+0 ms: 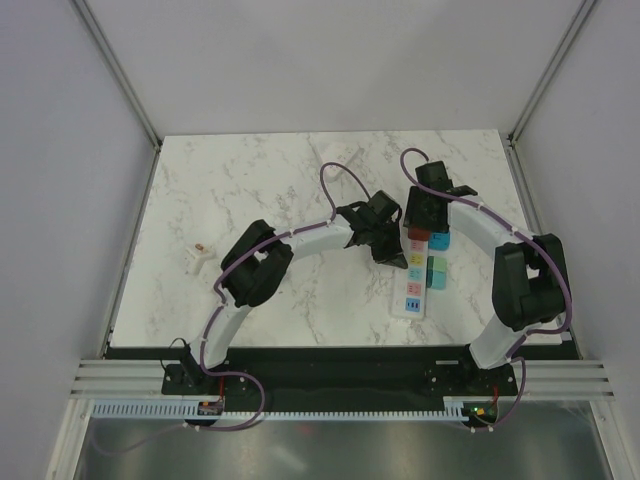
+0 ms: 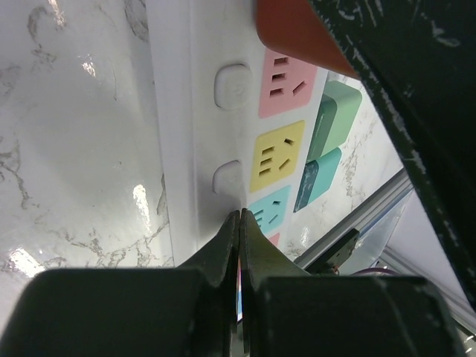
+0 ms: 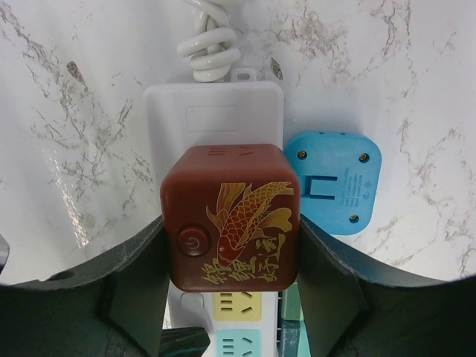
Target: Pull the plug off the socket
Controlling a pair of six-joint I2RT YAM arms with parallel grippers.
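Note:
A dark red cube plug (image 3: 232, 216) with a gold fish print and a round power button sits in the far socket of the white power strip (image 3: 216, 111). My right gripper (image 3: 232, 256) is shut on it, one finger pressed against each side. From above, the right gripper (image 1: 425, 215) covers most of the plug (image 1: 415, 236). My left gripper (image 2: 239, 219) is shut with nothing between its fingers, its tips resting on the white power strip (image 2: 193, 111) beside the cyan socket. In the top view the left gripper (image 1: 385, 250) stands at the left edge of the strip (image 1: 413, 290).
A blue adapter (image 3: 332, 181) lies right of the strip. Green (image 2: 331, 119) and teal (image 2: 316, 178) adapters lie beside the strip's right side. The strip's coiled white cable (image 3: 208, 44) runs away at the far end. A small white object (image 1: 197, 258) lies at the left.

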